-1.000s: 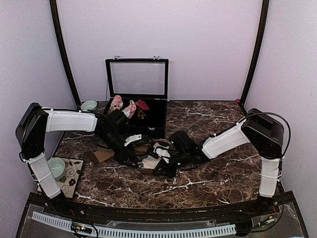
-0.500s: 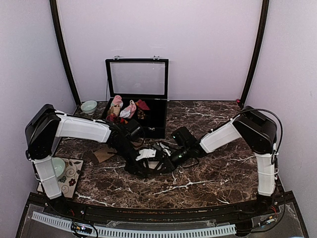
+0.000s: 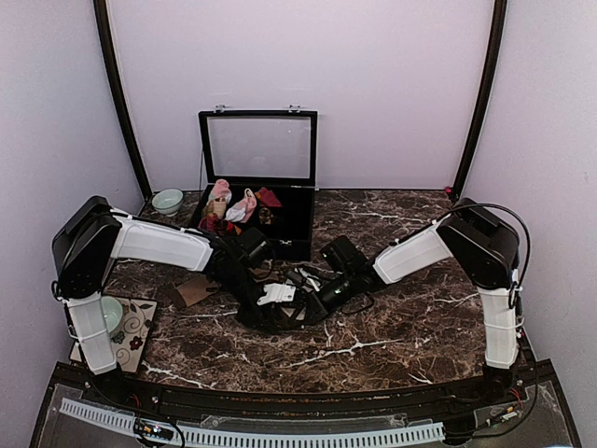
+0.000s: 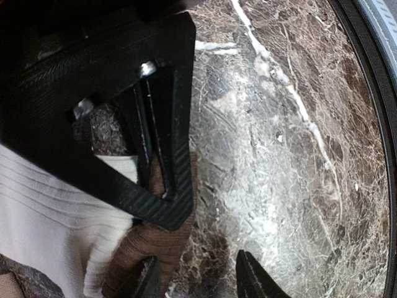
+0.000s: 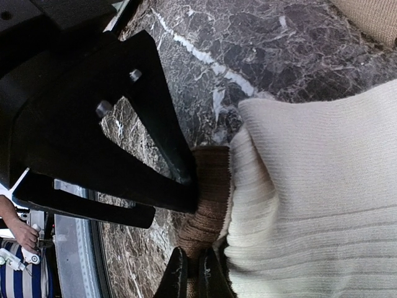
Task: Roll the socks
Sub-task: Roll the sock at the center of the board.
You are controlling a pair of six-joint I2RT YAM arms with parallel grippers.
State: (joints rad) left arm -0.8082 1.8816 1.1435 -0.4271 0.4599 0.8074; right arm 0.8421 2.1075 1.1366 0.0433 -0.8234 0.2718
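While closing in over the last second, brought the left gripper [image 3: 254,313] nose to nose with the right gripper [image 3: 300,301] at mid-tabletop [image 3: 410,322], hiding most of the cream sock [image 5: 310,205] from above. Showed the right jaws pinching its brown toe patch [image 5: 208,186], the left jaws spread and empty beside it. Looked like a roll barely begun. Left the tan-brown sock [image 3: 194,291] flat nearby. Dark marble underfoot, lilac walls [image 3: 392,93], an open box [image 3: 297,233] of sock bundles [image 3: 233,201] behind.

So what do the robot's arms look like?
The left arm and right arm are smooth white tubes joined by chunky black blocks. A thin black cable loops off the right one. The left gripper and right gripper are black and white, with flat, pointy fingers.
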